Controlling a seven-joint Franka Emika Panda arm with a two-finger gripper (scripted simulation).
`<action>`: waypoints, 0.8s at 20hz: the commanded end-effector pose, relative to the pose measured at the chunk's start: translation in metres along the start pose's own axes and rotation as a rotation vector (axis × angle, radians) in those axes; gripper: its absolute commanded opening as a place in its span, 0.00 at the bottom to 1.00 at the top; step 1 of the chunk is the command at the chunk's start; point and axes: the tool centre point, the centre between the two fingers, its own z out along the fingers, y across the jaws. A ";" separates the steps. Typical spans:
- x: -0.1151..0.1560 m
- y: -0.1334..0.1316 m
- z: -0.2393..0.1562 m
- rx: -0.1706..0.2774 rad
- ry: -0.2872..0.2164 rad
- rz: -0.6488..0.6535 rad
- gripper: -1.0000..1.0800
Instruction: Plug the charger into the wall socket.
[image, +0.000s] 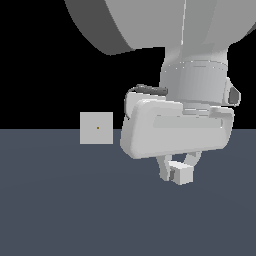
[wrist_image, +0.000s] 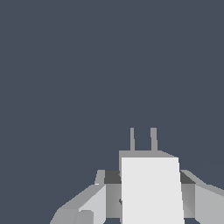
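A large white robot arm fills the upper part of the exterior view, reaching down toward a flat dark blue-grey bench (image: 60, 210) against a black background. Its end effector (image: 179, 170) points downward, and its two fingers are pinching the charger (image: 182, 175) between them. The charger appears to hang clear of the bench surface, probably so it can be carried sideways without scraping.

The charger is a small light-grey block, narrower than the end effector. In the wrist view, the charger (wrist_image: 151, 188) shows a bright flat face, with two thin grey prongs sticking out from its far end. The fingers (wrist_image: 92, 203) press against either side of it. The prongs point away from the wrist, over bare bench, so they seem free to enter a socket.

The wall socket (image: 96, 128) is a flat, upright, light-grey square plate with a tiny dark-orange dot at its centre. It stands well apart from the charger, toward the exterior view's left, at the line where bench meets background. The wrist view does not show it at all. Whether the prongs are already turned toward the plate cannot be judged from the exterior view, because the block is too small.
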 end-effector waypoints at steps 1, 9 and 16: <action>0.010 -0.011 -0.003 -0.005 0.001 0.031 0.00; 0.045 -0.043 -0.013 -0.023 0.003 0.137 0.00; 0.076 -0.067 -0.021 -0.038 0.003 0.225 0.00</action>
